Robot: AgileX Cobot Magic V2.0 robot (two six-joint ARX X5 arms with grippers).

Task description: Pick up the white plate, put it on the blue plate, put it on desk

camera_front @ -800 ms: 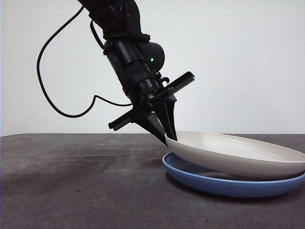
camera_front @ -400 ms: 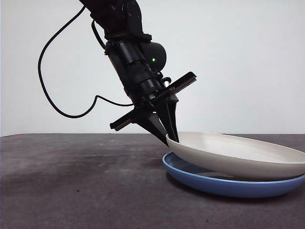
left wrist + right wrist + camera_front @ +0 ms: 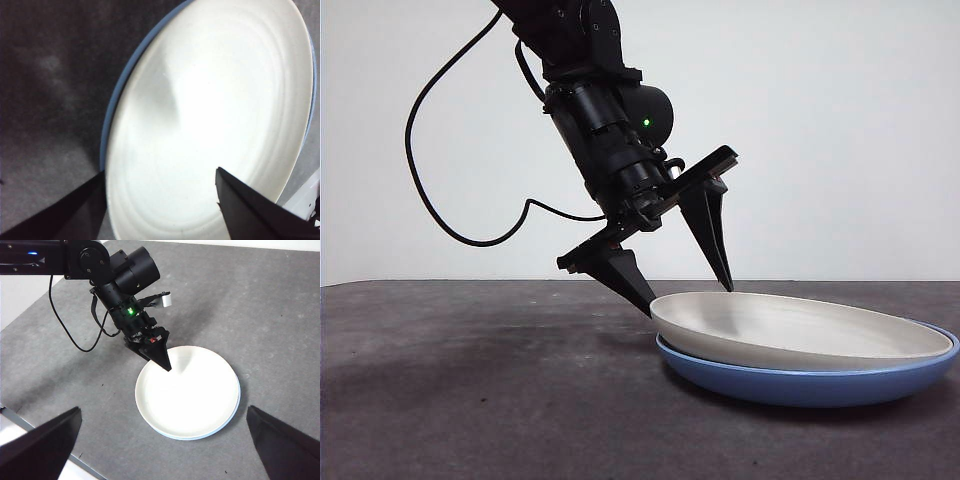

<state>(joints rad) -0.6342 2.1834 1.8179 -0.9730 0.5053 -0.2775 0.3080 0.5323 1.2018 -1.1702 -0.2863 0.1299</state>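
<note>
The white plate (image 3: 800,330) lies slightly tilted on the blue plate (image 3: 800,386) on the desk (image 3: 470,390), right of centre. My left gripper (image 3: 688,300) is open at the white plate's left rim, with one jaw outside the rim and one above the plate, holding nothing. In the left wrist view the white plate (image 3: 210,115) fills the picture between my left gripper's (image 3: 160,171) jaws, and the blue plate (image 3: 112,120) shows as a thin edge. My right gripper (image 3: 164,410) is open and high above the white plate (image 3: 187,392) and the blue plate's rim (image 3: 238,399).
The left arm's black cable (image 3: 430,200) loops at the left above the desk. The desk's edge (image 3: 35,432) runs near the bottom left corner of the right wrist view. A plain white wall stands behind the desk.
My left gripper has opened and let go of the white plate's rim. The plate, tilted up at its left side before, has dropped lower onto the blue plate but is still slightly tilted.
</note>
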